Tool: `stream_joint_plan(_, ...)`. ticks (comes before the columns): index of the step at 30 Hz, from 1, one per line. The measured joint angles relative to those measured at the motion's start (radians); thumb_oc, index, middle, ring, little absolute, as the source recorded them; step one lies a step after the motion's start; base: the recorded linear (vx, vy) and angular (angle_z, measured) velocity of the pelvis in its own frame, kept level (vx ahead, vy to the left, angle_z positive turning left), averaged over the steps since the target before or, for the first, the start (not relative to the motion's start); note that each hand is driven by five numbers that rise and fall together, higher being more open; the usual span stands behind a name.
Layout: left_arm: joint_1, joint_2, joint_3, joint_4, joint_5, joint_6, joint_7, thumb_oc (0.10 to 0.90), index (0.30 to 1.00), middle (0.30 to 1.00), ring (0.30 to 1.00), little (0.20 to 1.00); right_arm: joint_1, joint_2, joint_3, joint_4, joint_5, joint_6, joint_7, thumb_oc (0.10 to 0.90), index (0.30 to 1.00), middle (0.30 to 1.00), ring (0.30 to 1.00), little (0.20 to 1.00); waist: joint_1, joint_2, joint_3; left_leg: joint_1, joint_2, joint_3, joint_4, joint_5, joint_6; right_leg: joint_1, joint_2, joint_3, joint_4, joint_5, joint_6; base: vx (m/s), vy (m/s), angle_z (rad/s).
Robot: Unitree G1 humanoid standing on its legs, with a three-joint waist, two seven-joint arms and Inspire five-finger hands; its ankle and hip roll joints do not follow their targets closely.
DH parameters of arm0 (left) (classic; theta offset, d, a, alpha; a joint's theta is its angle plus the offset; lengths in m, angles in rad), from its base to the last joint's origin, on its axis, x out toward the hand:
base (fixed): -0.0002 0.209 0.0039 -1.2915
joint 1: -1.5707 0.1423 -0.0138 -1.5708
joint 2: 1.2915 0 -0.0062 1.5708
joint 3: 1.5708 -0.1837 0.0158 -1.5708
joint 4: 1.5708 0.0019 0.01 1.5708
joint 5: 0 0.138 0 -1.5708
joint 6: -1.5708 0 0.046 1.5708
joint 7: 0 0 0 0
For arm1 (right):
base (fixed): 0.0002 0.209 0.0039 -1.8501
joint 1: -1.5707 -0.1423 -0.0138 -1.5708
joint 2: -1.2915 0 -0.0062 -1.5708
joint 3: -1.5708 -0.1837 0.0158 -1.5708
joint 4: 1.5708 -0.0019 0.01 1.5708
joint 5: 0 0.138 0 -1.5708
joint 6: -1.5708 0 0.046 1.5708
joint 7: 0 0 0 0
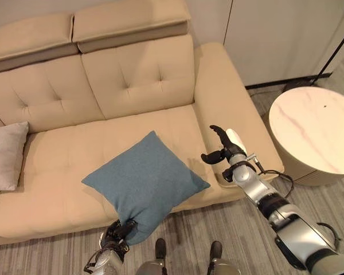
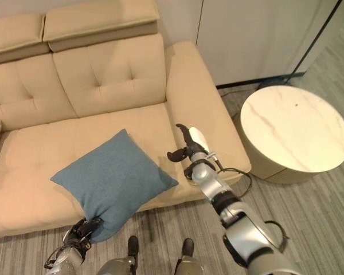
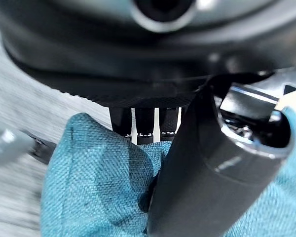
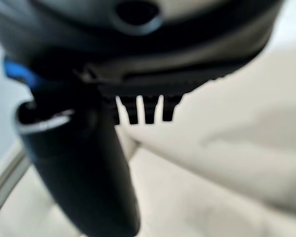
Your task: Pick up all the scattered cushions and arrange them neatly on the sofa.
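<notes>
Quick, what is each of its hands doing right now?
Left hand: closed on a corner of the blue cushion.
Right hand: open, holding nothing, above the sofa seat's edge.

Soft, even indoor light — no glare

The blue cushion [image 1: 146, 182] throws a faint shadow on the beige sofa [image 1: 143, 86]; both wrist views are blurred up close — the right hand [image 4: 84, 163] most, the weave by the left sharper.
</notes>
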Motion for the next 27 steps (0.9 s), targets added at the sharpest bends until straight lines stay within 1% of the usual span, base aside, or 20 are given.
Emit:
stream_joint_plan(1,-0.001,0.005,-0.021,0.011,0.025,-0.001,-0.010,0.400,0.300,0.300,0.300,0.300,-0.022,0.003,-0.042,0.045,0.082,0.000,-0.001,0.800,0.900,0.900,0.900,0.900,0.013,0.013,0.008,-0.018,-0.002,-0.003,0.000,0.002,0.002,-0.017,-0.002,-0.001,0.001,0.000,0.000,-0.01,0.006,0.12)
stream_joint_plan(3,0.001,0.006,-0.027,0.013,0.040,-0.006,-0.032,0.400,0.300,0.300,0.300,0.300,-0.047,0.002,-0.084,0.076,0.159,-0.004,-0.011,0.800,0.900,0.900,0.900,0.900,0.027,0.029,0.030,-0.030,-0.003,-0.003,0.000,0.002,0.003,-0.028,-0.004,-0.003,0.000,0.002,0.001,-0.01,0.006,0.05)
stream_joint_plan(4,-0.001,0.006,-0.028,0.036,0.059,-0.014,-0.046,0.400,0.300,0.300,0.300,0.300,-0.058,0.005,-0.088,0.086,0.206,-0.004,-0.016,0.800,0.900,0.900,0.900,0.900,0.034,0.039,0.041,-0.039,-0.003,-0.007,0.000,0.002,0.003,-0.033,-0.003,-0.007,-0.001,0.002,0.001,0.00,0.000,0.00)
stream_joint_plan(5,-0.001,0.009,-0.028,0.062,0.076,-0.018,-0.051,0.400,0.300,0.300,0.300,0.300,-0.061,0.011,-0.081,0.086,0.238,-0.004,-0.016,0.800,0.900,0.900,0.900,0.900,0.037,0.040,0.043,-0.051,-0.002,-0.007,0.000,0.002,0.003,-0.047,-0.002,-0.006,-0.002,0.002,0.000,0.00,0.000,0.00)
stream_joint_plan(8,-0.021,0.009,-0.031,0.133,0.092,-0.020,-0.051,0.400,0.300,0.300,0.300,0.300,-0.067,0.047,-0.046,0.085,0.292,-0.013,-0.005,0.800,0.900,0.900,0.900,0.900,0.036,0.044,0.062,-0.058,-0.001,-0.007,-0.001,0.002,0.003,-0.048,0.000,-0.004,-0.014,0.002,0.000,0.00,0.000,0.00)
stream_joint_plan(10,-0.044,0.012,-0.064,0.161,0.109,-0.018,-0.042,0.400,0.300,0.300,0.300,0.300,-0.067,0.081,0.007,0.083,0.314,-0.021,0.022,0.800,0.900,0.900,0.900,0.900,0.037,0.044,0.075,-0.062,0.000,-0.008,-0.001,0.002,0.003,-0.049,0.002,-0.005,-0.019,0.002,0.000,0.00,-0.021,0.00)
stream_joint_plan(11,-0.054,0.009,-0.078,0.156,0.123,-0.020,-0.042,0.400,0.300,0.300,0.300,0.300,-0.055,0.108,0.055,0.065,0.332,-0.024,0.032,0.800,0.900,0.900,0.900,0.900,0.034,0.043,0.079,-0.066,0.000,-0.008,-0.001,0.002,0.003,-0.051,0.003,-0.006,-0.023,0.002,0.000,0.01,-0.048,0.03)
stream_joint_plan(12,-0.066,0.014,-0.095,0.167,0.130,-0.020,-0.040,0.400,0.300,0.300,0.300,0.300,-0.044,0.112,0.088,0.036,0.341,-0.027,0.062,0.800,0.900,0.900,0.900,0.900,0.039,0.042,0.082,-0.070,0.000,-0.009,-0.001,0.003,0.003,-0.051,0.003,-0.007,-0.028,0.003,0.000,0.01,-0.032,0.03)
stream_joint_plan(13,-0.080,0.014,-0.103,0.168,0.149,-0.018,-0.041,0.400,0.300,0.300,0.300,0.300,-0.038,0.136,0.128,0.023,0.347,-0.026,0.087,0.800,0.900,0.900,0.900,0.900,0.037,0.040,0.086,-0.071,0.000,-0.009,-0.001,0.003,0.002,-0.051,0.003,-0.008,-0.030,0.003,0.000,0.02,-0.047,0.03)
stream_joint_plan(14,-0.096,0.012,-0.106,0.171,0.171,-0.018,-0.040,0.400,0.300,0.300,0.300,0.300,-0.016,0.138,0.196,-0.034,0.350,-0.025,0.110,0.800,0.900,0.900,0.900,0.900,0.037,0.035,0.089,-0.070,0.000,-0.009,-0.002,0.003,0.002,-0.049,0.003,-0.009,-0.033,0.003,0.000,0.00,0.000,0.00)
stream_joint_plan(16,-0.121,0.017,-0.105,0.195,0.200,-0.015,-0.036,0.400,0.300,0.300,0.300,0.300,0.020,0.139,0.315,-0.150,0.351,-0.027,0.166,0.800,0.900,0.900,0.900,0.900,0.035,0.020,0.099,-0.069,0.001,-0.009,-0.002,0.003,0.001,-0.045,0.004,-0.009,-0.036,0.003,0.000,0.01,-0.035,0.02)
stream_joint_plan(18,-0.152,0.028,-0.106,0.218,0.227,-0.008,-0.022,0.400,0.300,0.300,0.300,0.300,0.036,0.140,0.441,-0.207,0.321,-0.034,0.199,0.800,0.900,0.900,0.900,0.900,0.027,0.000,0.110,-0.066,0.001,-0.010,-0.002,0.005,-0.002,-0.038,0.004,-0.012,-0.041,0.003,0.000,0.01,-0.043,0.03)
stream_joint_plan(20,-0.168,0.040,-0.117,0.238,0.250,0.011,-0.012,0.400,0.300,0.300,0.300,0.300,0.033,0.131,0.476,-0.221,0.271,-0.023,0.237,0.800,0.900,0.900,0.900,0.900,0.011,-0.019,0.121,-0.050,0.001,-0.012,-0.002,0.005,-0.002,-0.014,0.005,-0.016,-0.055,0.010,0.001,0.01,-0.031,0.07)
stream_joint_plan(23,-0.172,0.063,-0.142,0.241,0.273,0.011,0.001,0.400,0.300,0.300,0.300,0.300,0.047,0.120,0.475,-0.230,0.249,-0.016,0.249,0.800,0.900,0.900,0.900,0.900,0.009,-0.039,0.122,-0.036,0.000,-0.012,-0.002,0.005,-0.002,0.010,0.006,-0.024,-0.070,0.016,0.002,0.01,-0.013,0.05)
stream_joint_plan(24,-0.177,0.068,-0.141,0.248,0.287,0.011,0.006,0.400,0.300,0.300,0.300,0.300,0.046,0.116,0.475,-0.230,0.235,-0.011,0.258,0.750,0.825,0.825,0.825,0.825,0.007,-0.043,0.121,-0.034,0.000,-0.013,-0.002,0.005,-0.002,0.015,0.006,-0.024,-0.075,0.020,0.001,0.00,0.000,0.00)
stream_joint_plan(25,-0.183,0.071,-0.140,0.256,0.301,0.011,0.007,0.400,0.300,0.300,0.300,0.300,0.045,0.113,0.476,-0.230,0.200,-0.010,0.267,0.750,0.825,0.825,0.825,0.825,0.003,-0.046,0.120,-0.033,0.001,-0.012,-0.002,0.005,-0.002,0.022,0.008,-0.024,-0.088,0.031,0.004,0.00,0.000,0.00)
stream_joint_plan(26,-0.190,0.072,-0.140,0.266,0.304,0.012,0.007,0.400,0.300,0.300,0.300,0.300,0.045,0.113,0.476,-0.230,0.171,-0.009,0.269,0.400,0.300,0.300,0.300,0.300,0.002,-0.048,0.119,-0.033,0.001,-0.012,-0.002,0.005,-0.002,0.025,0.010,-0.023,-0.097,0.039,0.004,0.00,-0.010,-0.07)
stream_joint_plan(27,-0.196,0.075,-0.139,0.274,0.318,0.013,0.009,0.400,0.300,0.300,0.300,0.300,0.044,0.113,0.476,-0.230,0.132,-0.007,0.270,0.400,0.300,0.300,0.300,0.300,-0.001,-0.051,0.119,-0.032,0.001,-0.011,-0.002,0.005,-0.002,0.026,0.010,-0.019,-0.104,0.046,0.003,0.01,-0.010,-0.08)
